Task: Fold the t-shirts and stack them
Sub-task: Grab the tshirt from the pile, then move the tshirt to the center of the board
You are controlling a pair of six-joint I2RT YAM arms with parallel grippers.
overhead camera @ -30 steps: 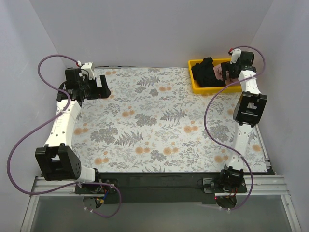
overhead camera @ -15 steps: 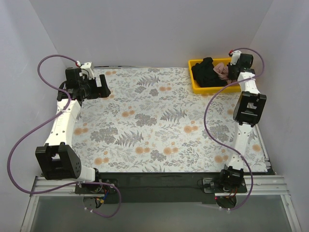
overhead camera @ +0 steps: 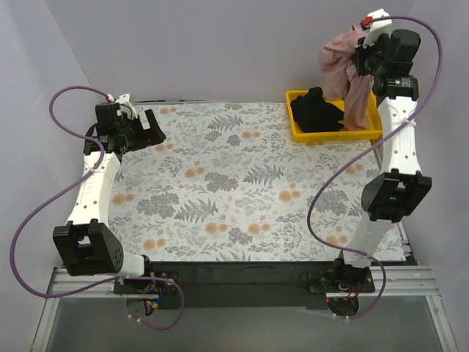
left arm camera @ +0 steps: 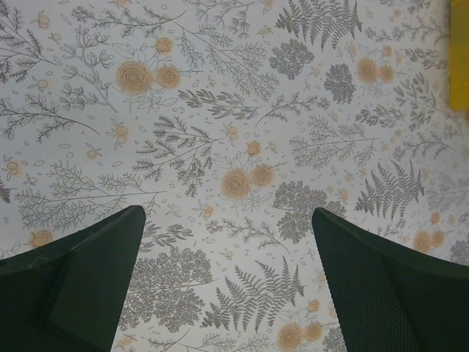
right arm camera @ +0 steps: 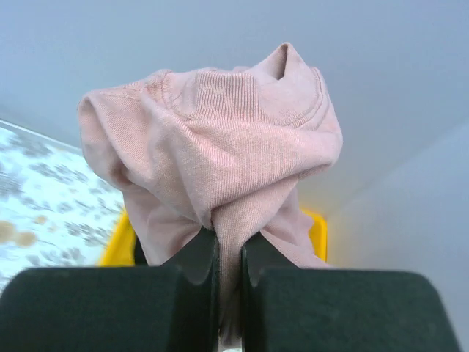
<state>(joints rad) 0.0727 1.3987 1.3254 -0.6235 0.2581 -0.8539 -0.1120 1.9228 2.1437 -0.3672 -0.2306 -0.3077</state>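
My right gripper [overhead camera: 359, 60] is raised high above the yellow bin [overhead camera: 322, 136] and is shut on the dusty pink t-shirt [overhead camera: 344, 70]. The shirt hangs bunched from the jaws, its lower end trailing into the bin. In the right wrist view the pink t-shirt [right arm camera: 220, 154] is pinched between the fingers [right arm camera: 183, 293], collar ribbing on top. The black t-shirt [overhead camera: 316, 110] lies crumpled in the bin. My left gripper [overhead camera: 150, 126] hovers open over the far left of the floral cover; in its wrist view the left gripper [left arm camera: 229, 220] has nothing between its fingers.
The floral table cover [overhead camera: 242, 183] spans the table between both arms. The yellow bin stands at the far right corner, close to the back wall and the right wall. Purple cables loop beside each arm.
My right gripper closed on the pink t-shirt inside the bin and lifted it well above the bin. The left arm shifted slightly.
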